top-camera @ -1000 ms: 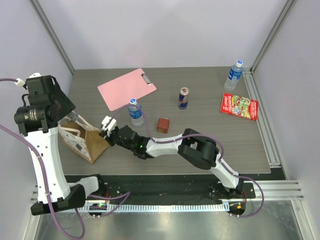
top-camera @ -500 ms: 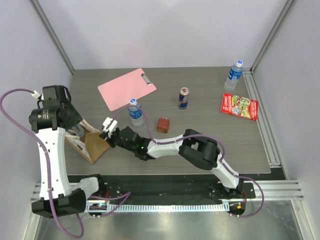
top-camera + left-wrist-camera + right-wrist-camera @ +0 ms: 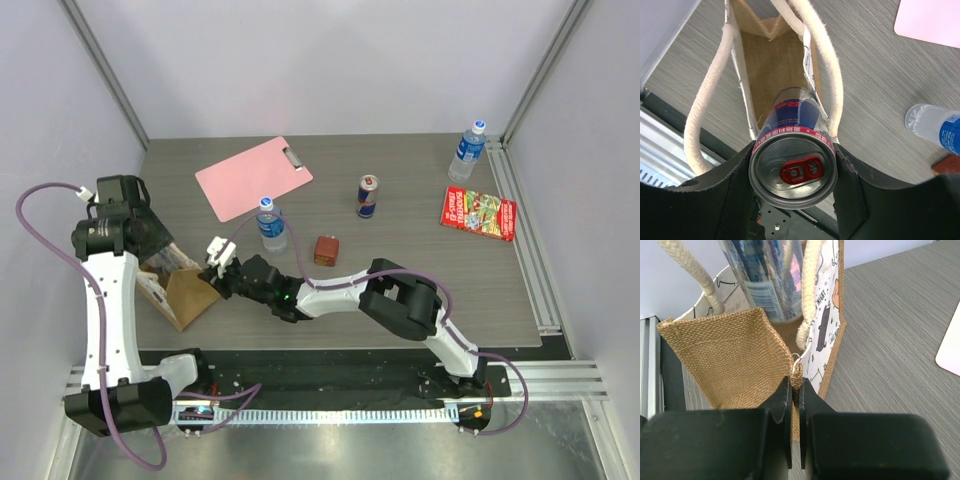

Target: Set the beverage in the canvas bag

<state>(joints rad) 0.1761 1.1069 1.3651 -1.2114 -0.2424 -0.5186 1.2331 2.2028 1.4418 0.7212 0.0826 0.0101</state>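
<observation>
The left hand (image 3: 792, 165) gripped a blue-and-silver beverage can (image 3: 789, 116) upright between the cream rope handles (image 3: 827, 75) of the tan woven canvas bag (image 3: 735, 360), its lower end inside the open mouth. The right hand (image 3: 796, 390) was pinched shut on the bag's rim. The bag stood near the grey tabletop's (image 3: 875, 75) left front corner.

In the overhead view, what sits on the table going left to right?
Tan-brown canvas bag with cream handles → clear blue-labelled water bottle → small reddish-brown box → blue and silver drink can → flat red snack packet. Left out for overlap: pink clipboard, far water bottle.
</observation>
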